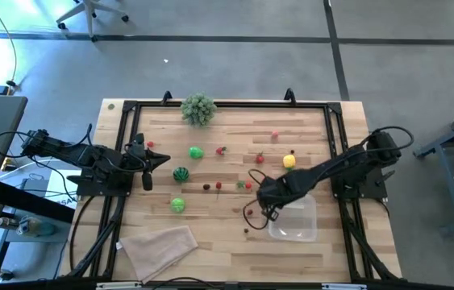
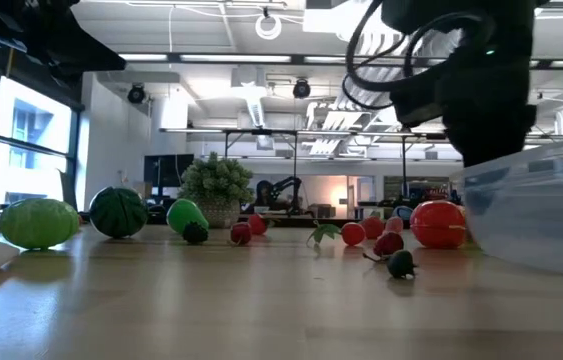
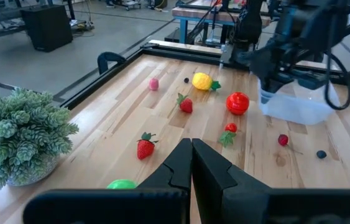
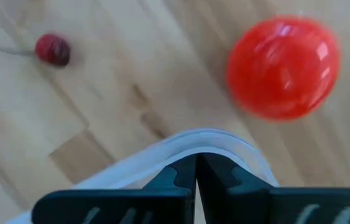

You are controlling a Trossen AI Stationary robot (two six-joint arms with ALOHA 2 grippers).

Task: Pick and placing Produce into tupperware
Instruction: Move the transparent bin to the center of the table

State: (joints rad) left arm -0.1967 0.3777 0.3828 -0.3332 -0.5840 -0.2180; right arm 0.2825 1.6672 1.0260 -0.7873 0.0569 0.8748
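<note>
The produce lies scattered on the wooden table: a red tomato (image 4: 283,68), a cherry (image 4: 52,48), a yellow piece (image 1: 289,161), green balls (image 1: 197,151) (image 1: 177,205), a dark green melon (image 1: 181,173) and strawberries (image 1: 221,150). The clear tupperware (image 1: 299,224) stands on the table at the near right. My right gripper (image 4: 196,171) is shut and points down over the tupperware's rounded far-left corner (image 4: 193,140), with the tomato just beyond it. My left gripper (image 3: 191,155) is shut and holds nothing; it hovers at the table's left side (image 1: 164,159). My right gripper's shut fingertips stand over the tupperware's rounded corner (image 4: 224,144) from above, pointing down. Whether they touch the rim, I cannot tell. Nothing is between the fingers.
A bushy grey-green plant (image 1: 198,109) stands at the far edge. A beige folded cloth (image 1: 160,246) lies at the near left. A black frame (image 1: 210,105) runs round the tabletop. Bare wood lies between the cloth and the tupperware.
</note>
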